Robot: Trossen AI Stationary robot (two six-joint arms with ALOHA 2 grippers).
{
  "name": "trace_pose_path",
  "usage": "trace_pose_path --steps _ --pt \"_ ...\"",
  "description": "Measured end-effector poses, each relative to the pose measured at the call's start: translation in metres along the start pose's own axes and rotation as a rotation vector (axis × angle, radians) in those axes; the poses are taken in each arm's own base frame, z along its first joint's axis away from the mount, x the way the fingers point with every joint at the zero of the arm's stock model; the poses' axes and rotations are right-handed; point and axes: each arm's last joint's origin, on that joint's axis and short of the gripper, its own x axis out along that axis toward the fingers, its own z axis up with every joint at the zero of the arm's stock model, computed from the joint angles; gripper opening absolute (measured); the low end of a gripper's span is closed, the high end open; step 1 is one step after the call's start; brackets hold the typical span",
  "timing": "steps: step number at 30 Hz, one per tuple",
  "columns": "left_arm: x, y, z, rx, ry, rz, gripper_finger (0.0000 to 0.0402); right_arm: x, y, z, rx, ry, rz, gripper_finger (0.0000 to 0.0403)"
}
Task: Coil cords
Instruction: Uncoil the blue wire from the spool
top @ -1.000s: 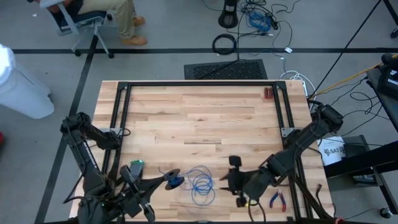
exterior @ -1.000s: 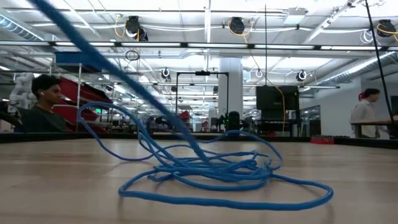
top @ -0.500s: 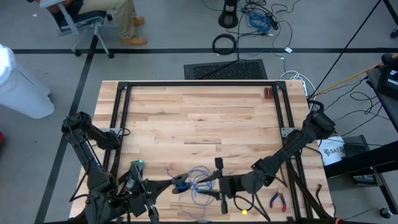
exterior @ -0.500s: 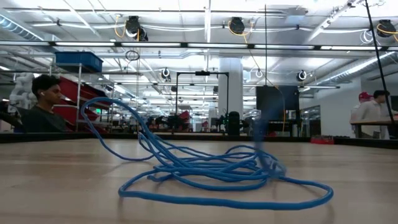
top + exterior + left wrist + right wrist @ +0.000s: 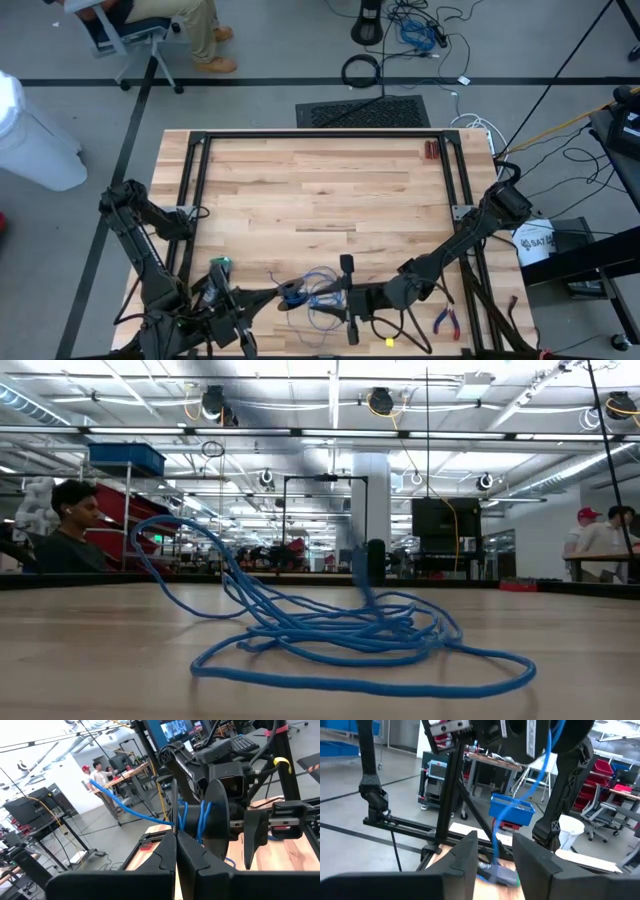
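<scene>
The blue cord (image 5: 322, 296) lies as a loose heap of loops (image 5: 330, 632) near the table's near edge. Part of it is wound on a black spool (image 5: 209, 817). My left gripper (image 5: 290, 293) is at the heap's left side, shut, with the spool at its fingertips (image 5: 176, 845). My right gripper (image 5: 349, 298) is at the heap's right side and open. A strand of cord (image 5: 496, 840) comes down from the spool (image 5: 540, 735) through the gap between its fingers (image 5: 495, 857). I cannot tell whether that strand touches them. My left gripper is shut at the near side of the black spool (image 5: 192, 827). Its own fingers hide the place of contact. The fingers reach level toward the table's right. The spool is lifted clear of the table, with a strand (image 5: 127, 802) leading off from it.
Red-handled pliers (image 5: 446, 321) lie at the near right corner. A small dark red object (image 5: 430, 150) lies at the far right. A black frame (image 5: 320, 135) runs around the table's far and side edges. People are in the room beyond the table.
My right gripper has gone toward the table's left, up to the cord heap and my left gripper. My left gripper with the spool has shifted slightly toward the table's right. The strand rising off the heap has swung across; the heap itself has stayed in place.
</scene>
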Motion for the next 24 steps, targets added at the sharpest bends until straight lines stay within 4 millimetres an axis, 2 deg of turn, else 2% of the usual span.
trace_pose_path --steps 9,19,24 --pt "0.0042 -0.0006 0.0002 -0.017 -0.022 -0.044 0.0002 0.001 -0.0013 0.0001 0.015 -0.006 0.019 0.003" --pt "0.0059 -0.0005 -0.0003 -0.014 -0.021 -0.044 0.0002 0.0012 -0.0017 -0.0001 0.014 -0.006 0.018 0.0005" --pt "0.0058 -0.0007 -0.0008 -0.008 -0.02 -0.045 0.0002 -0.0006 -0.0036 0.0013 0.008 0.013 -0.055 0.0001"
